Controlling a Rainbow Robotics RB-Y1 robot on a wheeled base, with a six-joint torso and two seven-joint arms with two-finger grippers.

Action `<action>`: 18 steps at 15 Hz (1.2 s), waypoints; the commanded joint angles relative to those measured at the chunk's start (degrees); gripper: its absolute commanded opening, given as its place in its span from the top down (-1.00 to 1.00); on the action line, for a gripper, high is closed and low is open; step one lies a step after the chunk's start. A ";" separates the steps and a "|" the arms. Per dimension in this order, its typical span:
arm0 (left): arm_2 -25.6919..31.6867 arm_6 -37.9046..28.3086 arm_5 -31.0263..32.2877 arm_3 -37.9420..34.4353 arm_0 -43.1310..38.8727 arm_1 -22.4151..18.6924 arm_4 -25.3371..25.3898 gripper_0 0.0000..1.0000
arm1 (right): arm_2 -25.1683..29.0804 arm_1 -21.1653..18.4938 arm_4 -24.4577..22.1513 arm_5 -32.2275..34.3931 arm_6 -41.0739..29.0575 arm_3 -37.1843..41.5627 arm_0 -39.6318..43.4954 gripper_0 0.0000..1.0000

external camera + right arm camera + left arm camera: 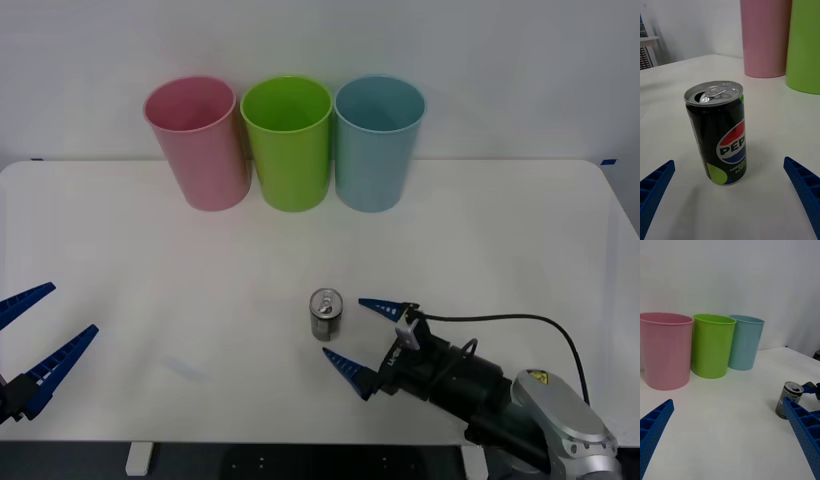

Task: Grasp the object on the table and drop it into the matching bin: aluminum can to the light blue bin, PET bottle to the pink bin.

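Note:
The aluminum can, dark with a silver lid and pull tab, stands upright on the white table a little right of centre near the front. My right gripper is open just to the can's right, its blue fingertips just short of it and not touching. In the right wrist view the can stands close ahead of the open gripper. The light blue bin stands at the back, rightmost of three; the pink bin is leftmost. My left gripper waits open at the front left.
A lime green bin stands between the pink and light blue ones, the three nearly touching in a row along the far edge. A black cable loops above the right wrist. The left wrist view shows the three bins and the can.

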State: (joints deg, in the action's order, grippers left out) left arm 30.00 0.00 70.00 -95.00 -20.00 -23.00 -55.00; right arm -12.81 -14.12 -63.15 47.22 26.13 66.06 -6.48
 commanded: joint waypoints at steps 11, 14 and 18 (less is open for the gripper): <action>0.00 0.00 0.00 0.00 0.00 0.00 0.00 -1.00 | -3.89 4.28 -0.74 -6.96 0.59 -1.37 -3.89 -1.00; 0.00 0.00 0.00 0.00 0.00 0.00 0.00 -1.00 | -4.59 4.89 -0.74 -8.11 0.59 -1.37 -4.07 -1.00; 0.00 0.00 0.00 0.00 0.00 0.00 0.00 -1.00 | -4.94 4.98 -0.74 -8.63 0.76 -1.37 -4.16 -1.00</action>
State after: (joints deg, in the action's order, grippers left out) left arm 30.00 0.00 70.00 -95.00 -20.00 -23.00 -55.00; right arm -17.69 -9.14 -63.90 38.59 26.88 64.68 -10.70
